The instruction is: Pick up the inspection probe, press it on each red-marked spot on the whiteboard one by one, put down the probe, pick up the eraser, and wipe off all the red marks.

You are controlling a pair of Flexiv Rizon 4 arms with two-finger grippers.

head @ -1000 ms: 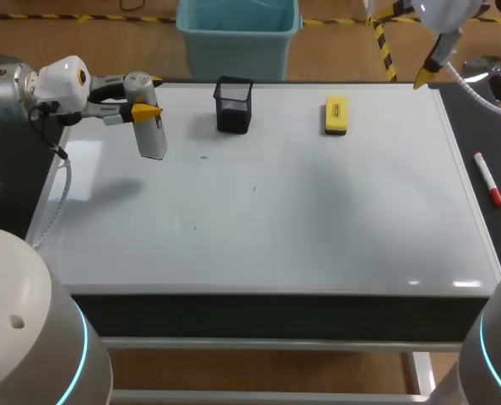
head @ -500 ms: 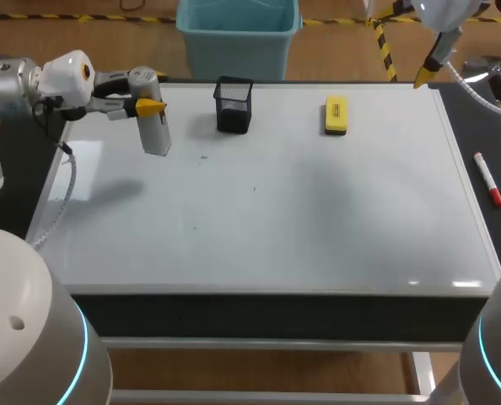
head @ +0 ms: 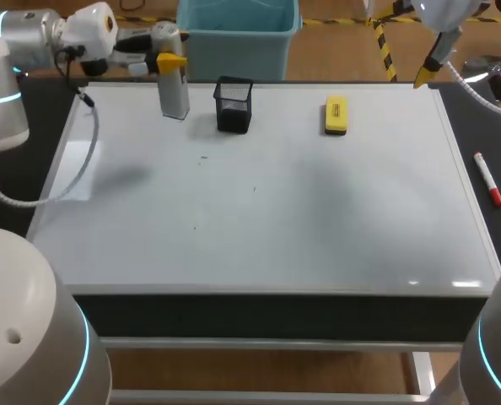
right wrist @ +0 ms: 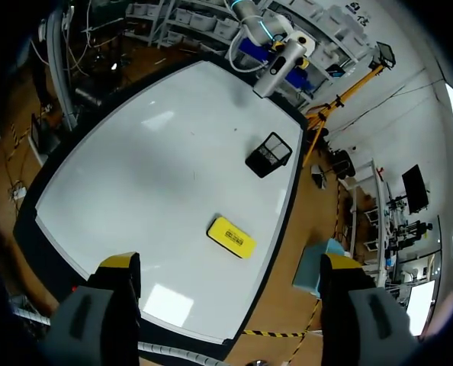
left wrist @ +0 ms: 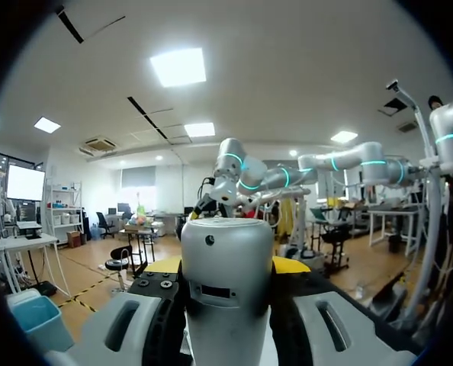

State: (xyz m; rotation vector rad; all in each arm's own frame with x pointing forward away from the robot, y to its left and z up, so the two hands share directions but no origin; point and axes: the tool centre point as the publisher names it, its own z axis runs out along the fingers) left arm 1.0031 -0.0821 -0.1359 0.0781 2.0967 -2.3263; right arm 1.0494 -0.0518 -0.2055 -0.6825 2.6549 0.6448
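Note:
My left gripper [head: 168, 61] is shut on the top of the silver cylindrical probe [head: 175, 94], which hangs upright over the whiteboard's [head: 259, 219] back left edge, just left of the black mesh holder [head: 234, 105]. In the left wrist view the probe [left wrist: 226, 282] fills the gap between the yellow-tipped fingers [left wrist: 291, 264]. The yellow eraser [head: 336, 115] lies at the board's back right. My right gripper [head: 428, 72] hangs open, high over the back right corner; below it lie the eraser [right wrist: 231, 236] and the whiteboard [right wrist: 158, 168]. I see no red marks, only tiny dark specks [head: 204, 157].
A red marker [head: 488, 179] lies on the dark strip right of the board. The mesh holder [right wrist: 268, 155] stands near the back edge, between the probe [right wrist: 278, 62] and the eraser.
My left arm has carried the probe up, toward the back and to the right, from over the board's left part to beside the mesh holder. The right arm has not moved.

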